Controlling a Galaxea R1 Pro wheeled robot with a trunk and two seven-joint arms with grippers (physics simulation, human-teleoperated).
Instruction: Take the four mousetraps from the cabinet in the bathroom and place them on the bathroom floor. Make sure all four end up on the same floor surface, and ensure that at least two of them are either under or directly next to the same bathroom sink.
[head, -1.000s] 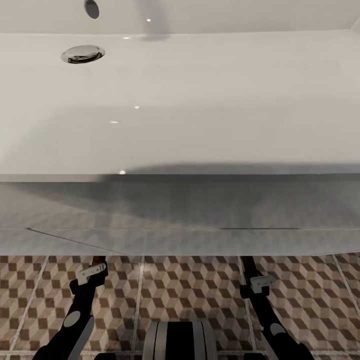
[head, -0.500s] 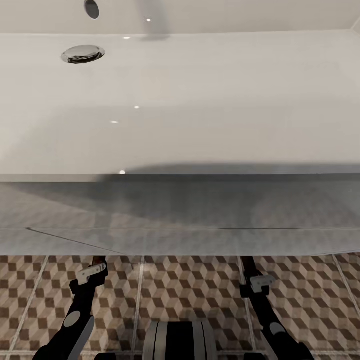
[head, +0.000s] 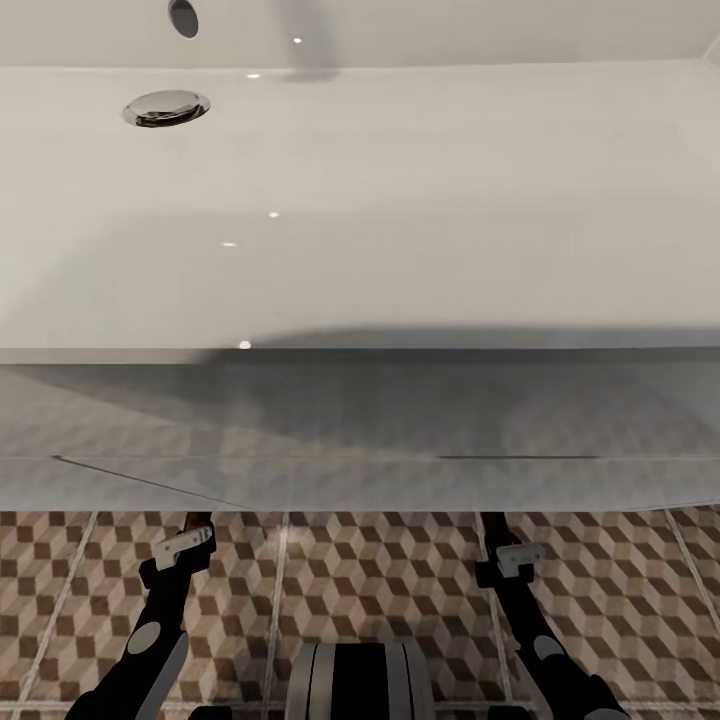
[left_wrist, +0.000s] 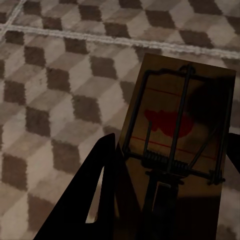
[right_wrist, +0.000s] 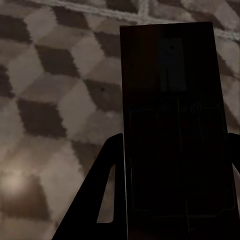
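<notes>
The white sink (head: 400, 200) spans the head view from above, its grey underside overhanging the cube-patterned bathroom floor (head: 380, 580). Both my arms reach forward under its front edge. In the left wrist view my left gripper (left_wrist: 165, 160) is shut on a tan mousetrap (left_wrist: 180, 115), its black spring bar and red mark facing the camera, just above the floor tiles (left_wrist: 50, 100). My right gripper (right_wrist: 175, 150) is shut on a second mousetrap (right_wrist: 170, 100), a dark flat board in deep shadow over the tiles (right_wrist: 50, 75). The cabinet is out of view.
A chrome drain (head: 165, 107) lies in the basin at the far left. The sink's overhang sits low over both arms, left (head: 165, 600) and right (head: 520, 600). My trunk (head: 360, 680) stands at the near edge of the tiles.
My right wrist has shifted slightly forward and inward under the sink. The left arm and the camera have held still.
</notes>
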